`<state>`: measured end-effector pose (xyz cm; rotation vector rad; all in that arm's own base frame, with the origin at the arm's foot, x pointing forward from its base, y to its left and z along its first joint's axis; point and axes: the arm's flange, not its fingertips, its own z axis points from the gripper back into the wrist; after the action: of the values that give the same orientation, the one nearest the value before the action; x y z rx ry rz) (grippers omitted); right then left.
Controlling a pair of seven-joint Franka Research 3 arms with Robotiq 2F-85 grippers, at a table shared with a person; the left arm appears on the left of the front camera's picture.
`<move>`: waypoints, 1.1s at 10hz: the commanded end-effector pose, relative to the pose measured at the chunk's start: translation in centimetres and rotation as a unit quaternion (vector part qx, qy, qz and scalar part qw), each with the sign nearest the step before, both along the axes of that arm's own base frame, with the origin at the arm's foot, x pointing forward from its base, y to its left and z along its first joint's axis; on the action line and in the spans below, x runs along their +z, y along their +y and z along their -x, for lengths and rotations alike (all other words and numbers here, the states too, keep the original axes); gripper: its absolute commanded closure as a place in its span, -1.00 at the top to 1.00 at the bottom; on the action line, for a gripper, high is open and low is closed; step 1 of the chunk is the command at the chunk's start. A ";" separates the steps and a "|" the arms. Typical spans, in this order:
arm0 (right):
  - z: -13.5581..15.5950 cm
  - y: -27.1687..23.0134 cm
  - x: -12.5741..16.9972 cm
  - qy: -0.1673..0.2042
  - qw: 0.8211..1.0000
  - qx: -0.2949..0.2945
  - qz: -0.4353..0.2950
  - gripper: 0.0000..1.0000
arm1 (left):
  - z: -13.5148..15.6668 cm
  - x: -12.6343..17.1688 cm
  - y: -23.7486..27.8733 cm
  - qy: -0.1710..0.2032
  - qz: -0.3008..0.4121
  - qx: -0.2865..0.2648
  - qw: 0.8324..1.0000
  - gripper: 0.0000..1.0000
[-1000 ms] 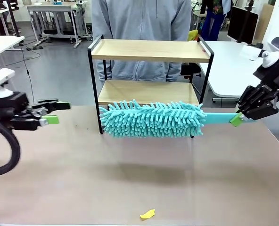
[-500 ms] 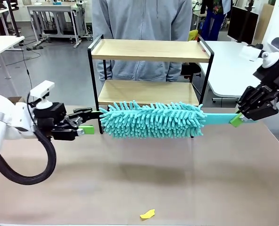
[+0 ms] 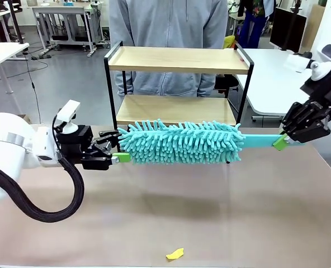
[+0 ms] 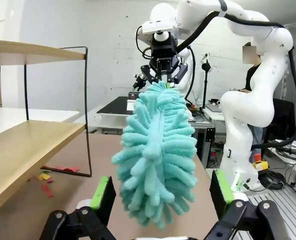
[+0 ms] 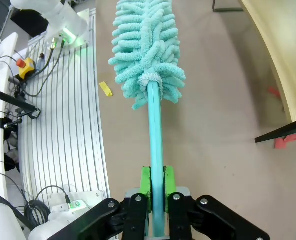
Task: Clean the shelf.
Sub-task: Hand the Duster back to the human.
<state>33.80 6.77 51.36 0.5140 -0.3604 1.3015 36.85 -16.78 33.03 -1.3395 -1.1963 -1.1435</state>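
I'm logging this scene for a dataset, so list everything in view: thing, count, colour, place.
shelf: one, light wood boards in black frame, far side of the table.
duster: one, teal, fluffy head held level in front of the shelf's lower board.
table: one, brownish top, under it all.
yellow scrap: one, near table edge.
red scraps: a few, on the table by the shelf's foot.
person: one, grey hoodie, behind the shelf.
left gripper: open, at the duster's free tip.
right gripper: shut on the duster's handle.
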 end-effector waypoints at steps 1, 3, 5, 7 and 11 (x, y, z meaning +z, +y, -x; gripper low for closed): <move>0.2 -0.1 0.1 -0.004 1.000 0.003 -0.014 -0.74 | 2.4 -0.2 -1.3 -0.010 0.011 0.001 1.000 1.00; 0.2 -0.1 0.1 -0.004 1.000 0.003 -0.014 -0.74 | 2.2 0.0 -3.0 -0.008 0.029 -0.006 1.000 1.00; 0.2 -0.1 0.1 -0.004 1.000 0.003 -0.014 -0.74 | 2.7 -0.1 -4.3 -0.016 0.040 -0.015 0.999 1.00; 0.2 -0.1 0.1 -0.004 1.000 0.003 -0.014 -0.74 | 2.6 0.3 -4.6 -0.017 0.035 -0.019 0.999 -0.11; 0.2 -0.1 0.1 -0.004 1.000 0.003 -0.014 -0.74 | 2.7 0.6 -4.2 -0.001 0.041 -0.023 0.999 -1.00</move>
<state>33.77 6.73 51.35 0.5154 -0.3586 1.3011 35.43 -21.09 33.21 -1.4088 -1.2193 -1.1525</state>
